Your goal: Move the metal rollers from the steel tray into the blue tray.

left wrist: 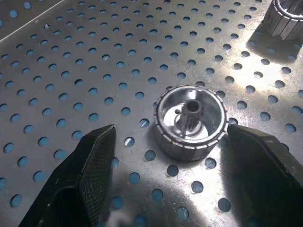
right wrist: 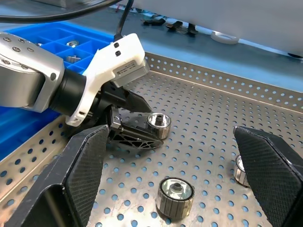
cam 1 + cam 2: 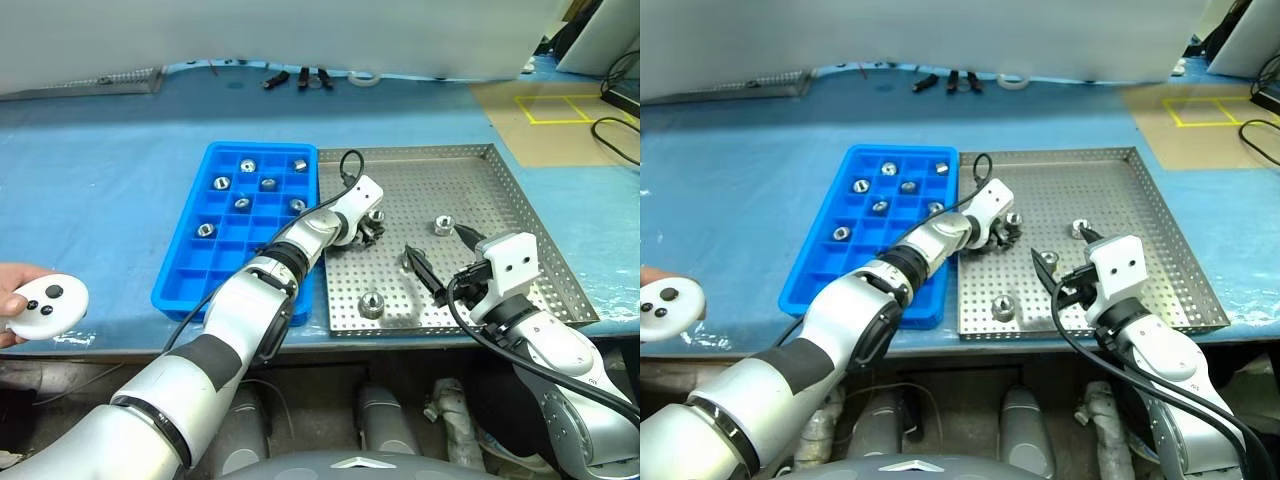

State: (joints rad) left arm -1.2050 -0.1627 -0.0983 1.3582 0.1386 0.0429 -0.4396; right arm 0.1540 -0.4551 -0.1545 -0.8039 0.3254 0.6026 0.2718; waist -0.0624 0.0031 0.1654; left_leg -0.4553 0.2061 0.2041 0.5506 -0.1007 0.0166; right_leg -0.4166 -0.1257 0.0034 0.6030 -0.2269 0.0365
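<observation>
The left gripper (image 3: 372,228) reaches across into the steel tray (image 3: 500,200), and from the head camera its black fingers hide the lower part of the roller (image 1: 189,122) between them. In the left wrist view that roller shows fully: a short, shiny silver cylinder with fine grooves round its side, a hollowed top and a small hub with a hole at the centre. It stands upright on the perforated floor. The two fingers (image 1: 90,175) are spread apart, one on each side of it. The one finger stands clear of the roller; the other comes just beside its wall, and whether it touches cannot be told.

The right gripper (image 3: 440,262) hangs over the near part of the steel tray, fingers spread wide and holding nothing. Its fingers partly cover another roller (image 2: 174,196), which the right wrist view shows standing on the tray floor. A third roller (image 3: 443,225) sits farther back in the tray, and a fourth (image 3: 371,304) near the front rim.

The blue tray (image 3: 185,275) lies just beside the steel tray, on its left, and the left arm crosses its near right part. Seven rollers (image 3: 247,165) sit in separate compartments in its far half, too small to make out in detail.

At the left edge a person's hand (image 3: 12,300), cut off by the frame, holds a white remote (image 3: 45,305).
</observation>
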